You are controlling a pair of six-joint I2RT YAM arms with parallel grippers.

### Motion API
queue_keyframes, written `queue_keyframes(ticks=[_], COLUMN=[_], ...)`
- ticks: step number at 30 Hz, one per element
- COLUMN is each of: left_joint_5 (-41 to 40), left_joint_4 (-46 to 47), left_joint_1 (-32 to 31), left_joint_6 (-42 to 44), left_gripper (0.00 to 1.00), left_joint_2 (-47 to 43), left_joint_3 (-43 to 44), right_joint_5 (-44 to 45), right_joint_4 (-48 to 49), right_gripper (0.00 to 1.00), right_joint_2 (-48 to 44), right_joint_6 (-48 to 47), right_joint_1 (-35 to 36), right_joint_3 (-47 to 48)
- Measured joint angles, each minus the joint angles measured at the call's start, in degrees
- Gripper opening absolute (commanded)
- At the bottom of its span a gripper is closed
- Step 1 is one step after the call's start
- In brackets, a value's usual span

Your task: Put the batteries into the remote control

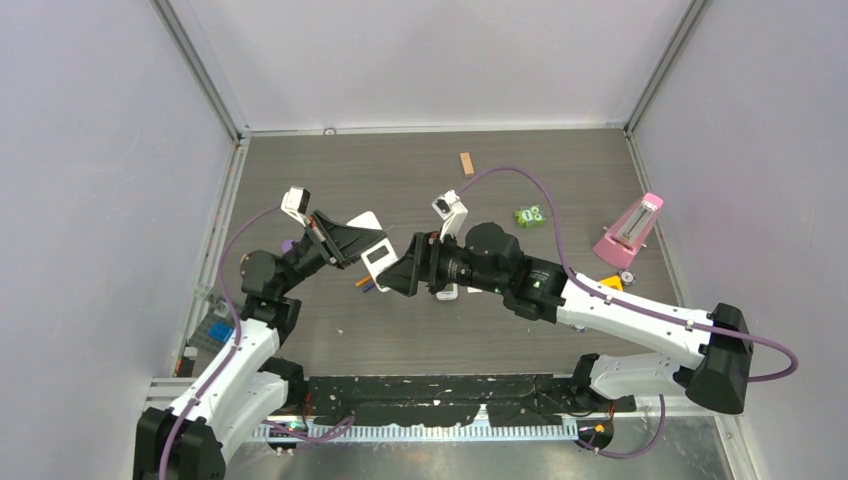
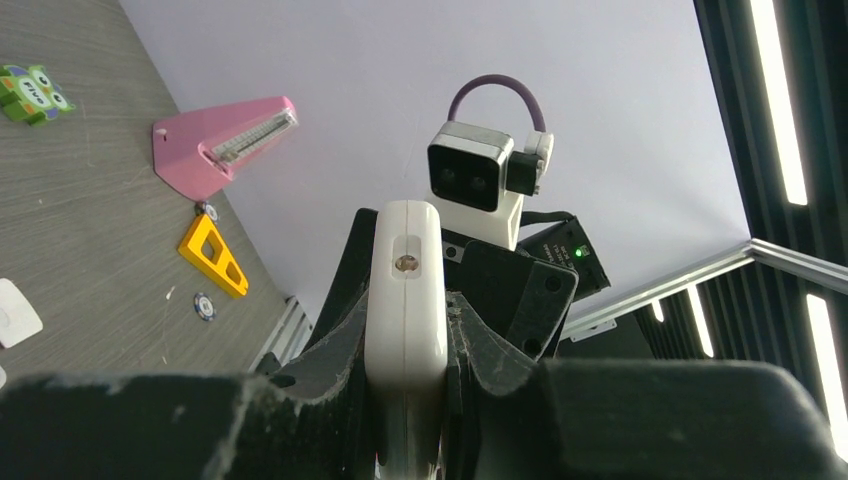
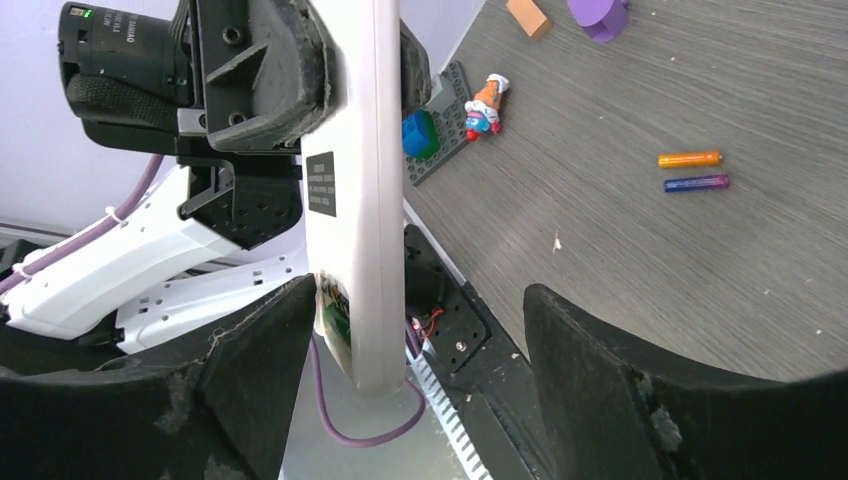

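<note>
- Two batteries, one orange and one purple, lie side by side on the table, well apart from the remote.
- Lifted off the table, the remote control is clamped edge-on in the closed left gripper.
- Spread wide, the right gripper straddles the remote's free end and grips nothing.
- Likely step: regripping the remote, its back cover already off. Keep the left clamp firm, and close squarely without twisting.
</note>
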Motion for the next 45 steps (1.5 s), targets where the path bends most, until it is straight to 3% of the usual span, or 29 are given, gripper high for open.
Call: queue_keyframes(ticks=[11, 18, 19, 23, 27, 29, 37, 40, 45], left_joint_5=[-0.22, -0.22, -0.22, -0.50, -0.13, 0.94, 5.07, 6.05, 7.45], left_joint_4=[0.85, 1.09, 1.09, 1.42, 0.81, -0.74, -9.90, -12.87, -15.69], left_joint_1=[0.00, 0.00, 0.00, 0.33, 0.26, 0.22, 1.36, 1.75, 1.81], left_joint_6=[-1.01, -1.14, -1.14, -2.45, -1.42, -0.37, 5.18, 6.67, 7.82], left_gripper=[0.00, 0.05, 0.07, 0.26, 0.44, 0.46, 0.41, 0.29, 0.00], left_joint_2=[-0.79, -1.86, -2.10, -3.65, -5.38, -6.29, -11.63, -13.16, -13.84], left_joint_3=[0.00, -0.15, -0.35, -1.49, -2.25, -2.56, -4.00, -4.35, -4.35], right_joint_5=[-2.93, -3.39, -3.43, -5.18, -7.19, -9.57, -24.22, -29.07, -34.01], right_joint_4=[15.23, 22.49, 23.23, 24.90, 25.18, 25.20, 22.67, 20.92, 19.65], right_gripper=[0.64, 0.31, 0.23, 0.07, 0.05, 0.05, 0.05, 0.06, 0.08], right_joint_2=[-0.24, 2.36, 2.80, 4.09, 4.26, 4.33, 4.35, 4.98, 6.71], right_joint_6=[8.79, 13.49, 14.03, 16.20, 16.52, 16.48, 14.03, 12.48, 10.38], right_joint_1=[0.02, 0.02, 0.02, -0.17, -0.70, -1.53, -7.32, -8.41, -9.07], right_joint_3=[-5.90, -5.95, -5.92, -5.90, -5.90, -5.92, -5.86, -5.81, -5.57])
